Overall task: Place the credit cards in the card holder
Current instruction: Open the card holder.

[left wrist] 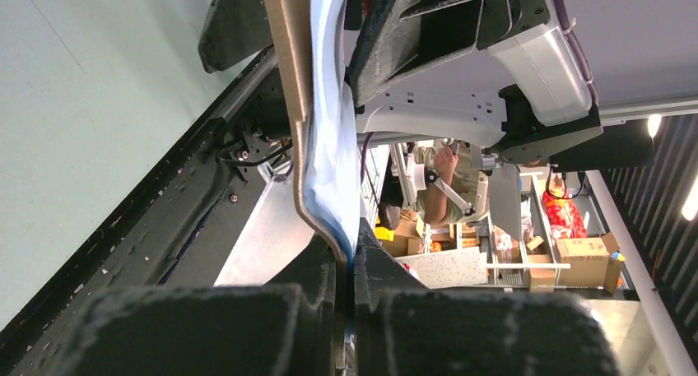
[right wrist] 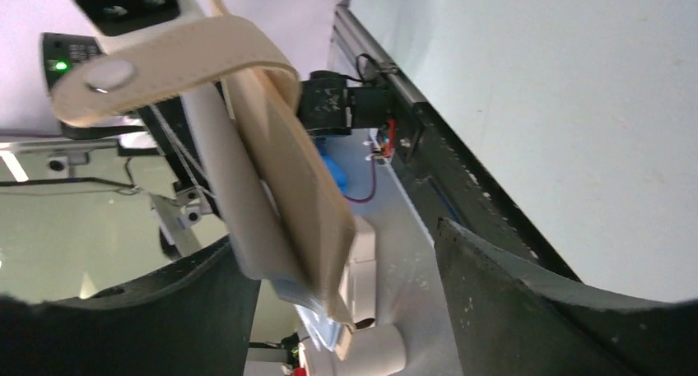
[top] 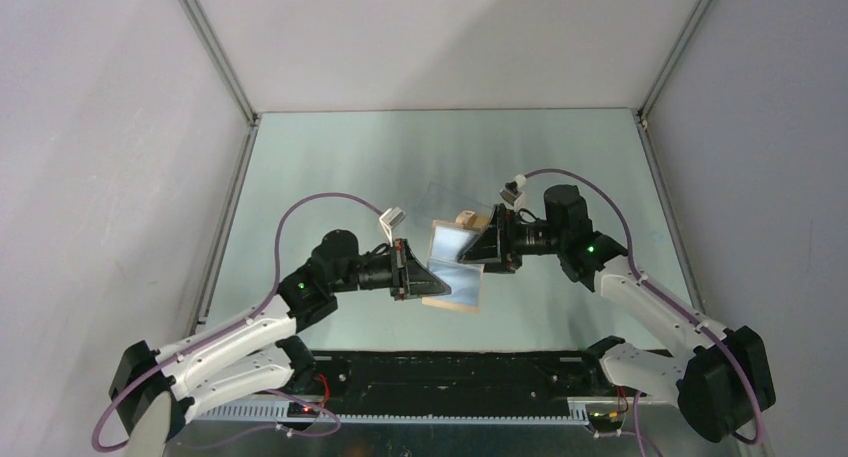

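Note:
The card holder (top: 452, 268), a tan wallet with blue lining, hangs spread open in the air between both arms at mid-table. My left gripper (top: 418, 269) is shut on its near-left edge; the left wrist view shows the tan skin and blue lining (left wrist: 323, 113) running down into the closed left gripper (left wrist: 352, 257). My right gripper (top: 490, 245) is at the holder's far flap. In the right wrist view that flap (right wrist: 288, 178) and its snap tab (right wrist: 156, 67) sit inside the open right gripper (right wrist: 346, 281), close to the left finger and well off the right one. The credit cards are out of view.
A clear plastic box (top: 455, 197) lies on the pale green table (top: 330, 167) just behind the holder. Grey walls close in the left, right and back. A black rail (top: 450, 369) runs along the near edge between the arm bases.

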Available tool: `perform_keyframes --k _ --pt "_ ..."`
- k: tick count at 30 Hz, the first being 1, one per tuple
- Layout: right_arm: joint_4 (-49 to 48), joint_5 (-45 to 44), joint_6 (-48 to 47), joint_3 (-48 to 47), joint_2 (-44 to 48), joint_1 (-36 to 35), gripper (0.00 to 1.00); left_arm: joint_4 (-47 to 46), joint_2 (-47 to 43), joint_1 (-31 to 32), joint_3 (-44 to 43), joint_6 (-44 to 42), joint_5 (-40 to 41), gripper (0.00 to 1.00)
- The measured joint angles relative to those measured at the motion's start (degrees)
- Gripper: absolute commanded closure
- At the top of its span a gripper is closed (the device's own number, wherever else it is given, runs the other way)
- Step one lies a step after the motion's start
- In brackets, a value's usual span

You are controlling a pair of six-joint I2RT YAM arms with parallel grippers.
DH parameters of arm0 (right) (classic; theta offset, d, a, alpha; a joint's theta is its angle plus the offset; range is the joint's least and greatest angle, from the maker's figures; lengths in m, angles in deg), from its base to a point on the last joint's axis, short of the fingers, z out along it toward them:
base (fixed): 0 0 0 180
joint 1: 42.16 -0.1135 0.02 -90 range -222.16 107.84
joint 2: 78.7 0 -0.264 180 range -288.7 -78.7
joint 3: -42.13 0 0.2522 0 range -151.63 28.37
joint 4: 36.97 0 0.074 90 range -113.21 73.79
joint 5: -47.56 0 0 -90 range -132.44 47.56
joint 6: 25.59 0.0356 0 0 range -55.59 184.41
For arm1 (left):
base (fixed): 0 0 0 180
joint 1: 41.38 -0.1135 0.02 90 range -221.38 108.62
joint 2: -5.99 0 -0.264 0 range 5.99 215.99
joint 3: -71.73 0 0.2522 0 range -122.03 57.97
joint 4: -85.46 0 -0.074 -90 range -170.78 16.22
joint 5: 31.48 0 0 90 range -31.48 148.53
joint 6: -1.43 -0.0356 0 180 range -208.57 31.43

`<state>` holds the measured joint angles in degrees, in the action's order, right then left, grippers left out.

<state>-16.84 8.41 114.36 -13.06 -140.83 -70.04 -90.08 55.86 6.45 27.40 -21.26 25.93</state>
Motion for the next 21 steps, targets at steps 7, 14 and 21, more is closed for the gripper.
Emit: perform_keyframes --k 7,14,21 --pt "-9.9 4.0 7.6 0.7 0.0 0.0 0.55 0.1 0.4 0.9 -0.3 -0.3 0.0 1.00" --pt "-17.1 7.8 13.4 1.0 -1.5 -0.1 0.55 0.0 0.8 1.0 -1.0 -0.3 0.5 1.00" --pt "-18.0 10.2 14.1 1.1 -3.1 -1.3 0.50 0.0 0.8 1.1 -1.0 -0.3 0.5 1.00"
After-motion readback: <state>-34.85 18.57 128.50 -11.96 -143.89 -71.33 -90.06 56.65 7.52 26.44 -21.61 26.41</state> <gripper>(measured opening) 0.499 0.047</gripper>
